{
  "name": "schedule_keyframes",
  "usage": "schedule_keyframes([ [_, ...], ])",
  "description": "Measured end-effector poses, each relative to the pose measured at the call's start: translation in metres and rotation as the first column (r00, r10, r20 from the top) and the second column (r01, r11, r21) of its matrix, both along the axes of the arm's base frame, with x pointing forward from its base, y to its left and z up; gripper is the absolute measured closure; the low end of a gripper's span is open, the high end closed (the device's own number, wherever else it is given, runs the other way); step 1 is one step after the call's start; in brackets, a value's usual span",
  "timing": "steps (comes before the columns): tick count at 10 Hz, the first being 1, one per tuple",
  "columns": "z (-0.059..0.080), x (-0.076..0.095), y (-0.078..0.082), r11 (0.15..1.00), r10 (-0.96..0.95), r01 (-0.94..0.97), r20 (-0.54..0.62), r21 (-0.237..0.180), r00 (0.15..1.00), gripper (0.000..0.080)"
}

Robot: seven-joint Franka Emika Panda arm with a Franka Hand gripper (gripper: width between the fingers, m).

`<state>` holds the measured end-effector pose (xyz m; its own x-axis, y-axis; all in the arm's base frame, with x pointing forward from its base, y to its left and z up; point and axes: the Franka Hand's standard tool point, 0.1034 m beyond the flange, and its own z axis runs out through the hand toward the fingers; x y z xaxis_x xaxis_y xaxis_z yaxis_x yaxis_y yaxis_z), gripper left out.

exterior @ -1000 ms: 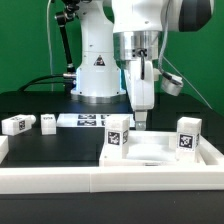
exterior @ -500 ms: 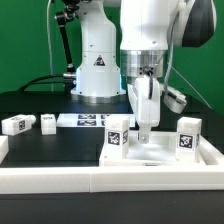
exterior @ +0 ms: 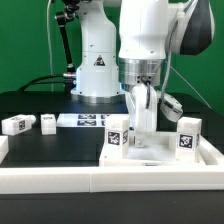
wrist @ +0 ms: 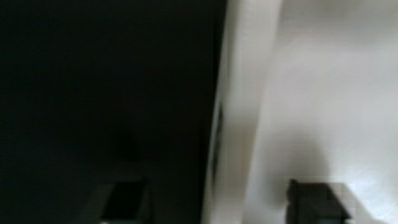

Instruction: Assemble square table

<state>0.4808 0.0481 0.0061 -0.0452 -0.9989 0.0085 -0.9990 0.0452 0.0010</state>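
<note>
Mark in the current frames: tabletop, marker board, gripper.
square tabletop [exterior: 165, 152]: exterior view, recessed white top face.
marker board [exterior: 85, 120]: exterior view, middle of the tag strip.
gripper [exterior: 142, 128]: exterior view, midway between the fingertips.

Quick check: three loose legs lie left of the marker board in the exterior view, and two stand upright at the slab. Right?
No: the exterior view shows two loose legs there, not three: the outer leg and the inner leg. Two do stand upright at the slab: first upright leg and second upright leg.
</note>
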Motion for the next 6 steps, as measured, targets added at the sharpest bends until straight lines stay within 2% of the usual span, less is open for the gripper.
schedule_keyframes([
  [1,0.0002,0.0002,-0.0006,1.000,0.001,-0.001,-0.001,0.000,1.000,0.0501],
  [2,0.0006,0.0008,-0.0012,1.000,0.001,-0.001,0.000,0.000,1.000,0.0690],
  [3,0.0020,0.0027,-0.0018,1.000,0.006,-0.006,0.005,0.000,1.000,0.0739],
  [6,0.0019,0.0030,-0.0018,1.000,0.007,-0.007,0.007,-0.002,1.000,0.0739],
])
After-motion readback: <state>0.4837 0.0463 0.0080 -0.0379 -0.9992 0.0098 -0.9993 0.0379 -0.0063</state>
